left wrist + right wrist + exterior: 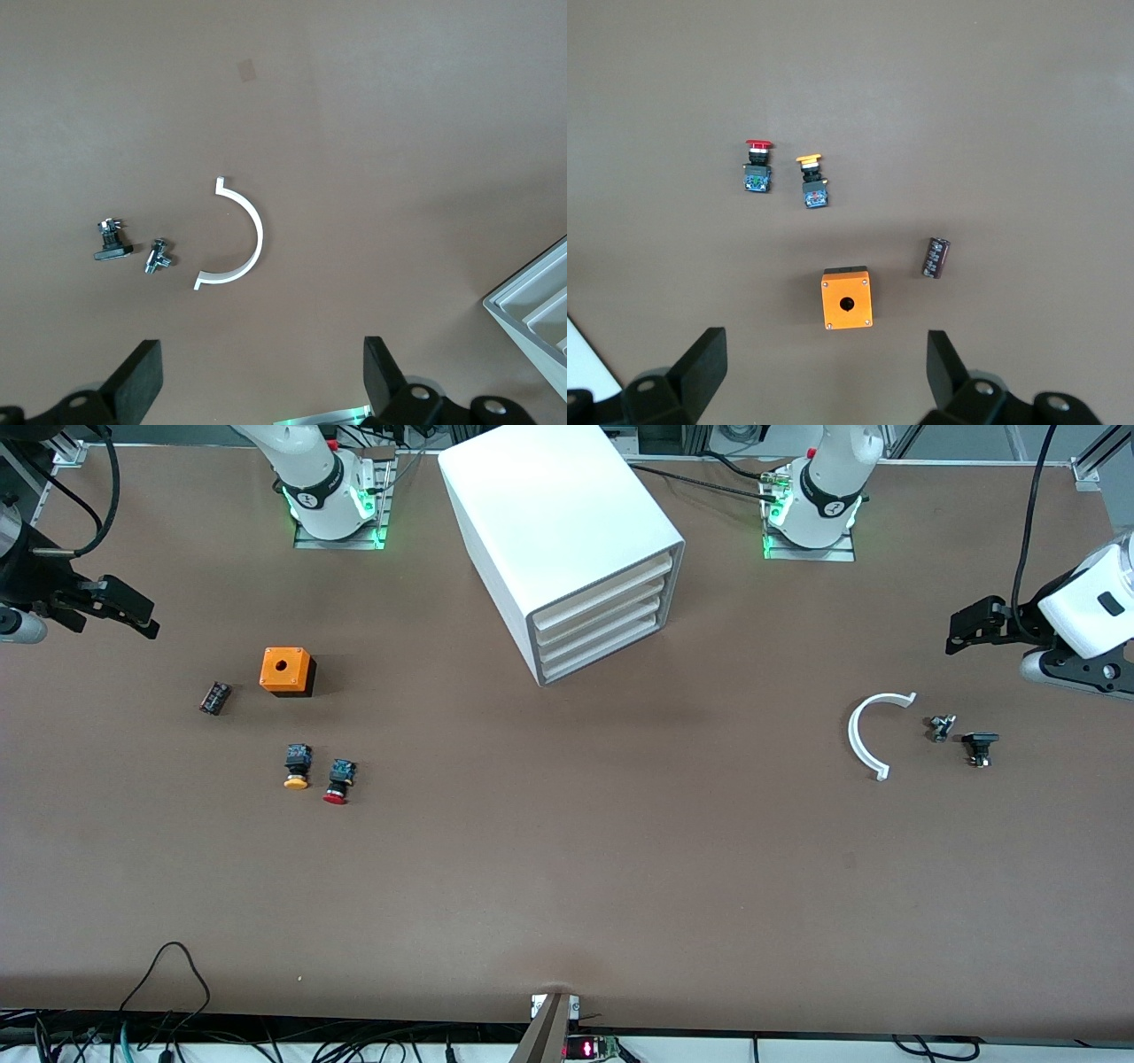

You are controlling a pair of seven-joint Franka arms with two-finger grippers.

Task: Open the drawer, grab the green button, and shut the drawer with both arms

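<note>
With every drawer [611, 654] of the cabinet [560, 540] shut, the left gripper [263, 376] and right gripper [826, 370] hover at the cabinet's two sides, fingers spread and empty.

- Left arm [1085, 615]: reaches in from its end of the table, waiting; left gripper [970, 627] is up in the air, fingers [142, 376] spread wide, nothing between them.
- Right arm [35, 576]: likewise at its own end; right gripper [124, 611] is raised, fingers [704, 363] wide apart and empty.
</note>
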